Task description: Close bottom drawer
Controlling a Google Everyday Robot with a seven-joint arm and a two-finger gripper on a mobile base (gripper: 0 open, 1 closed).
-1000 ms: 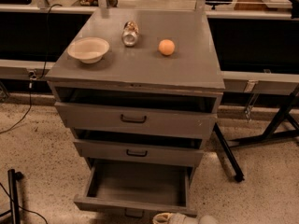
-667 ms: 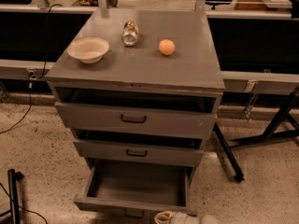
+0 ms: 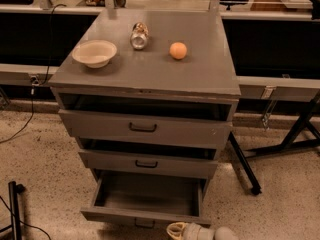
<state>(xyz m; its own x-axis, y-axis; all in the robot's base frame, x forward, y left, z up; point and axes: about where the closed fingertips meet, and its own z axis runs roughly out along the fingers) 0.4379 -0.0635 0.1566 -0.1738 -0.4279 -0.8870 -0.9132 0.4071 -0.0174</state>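
The grey cabinet (image 3: 150, 79) stands in the middle of the camera view with three drawers. The bottom drawer (image 3: 145, 196) is pulled far out; its shallow inside is empty and its slim front panel (image 3: 145, 216) faces me, with a dark bar handle (image 3: 144, 224) at its lower edge. The middle drawer (image 3: 147, 163) and the top drawer (image 3: 144, 128) each stand slightly out. My gripper (image 3: 184, 231) shows at the bottom edge, just in front of and right of the bottom drawer's front panel, as a pale piece with a rounded white arm part behind it.
On the cabinet top lie a cream bowl (image 3: 94, 52), a can on its side (image 3: 139, 35) and an orange (image 3: 178, 50). A black stand leg (image 3: 245, 166) runs along the floor at right. A dark stand (image 3: 15, 209) sits at the bottom left. Long benches run behind.
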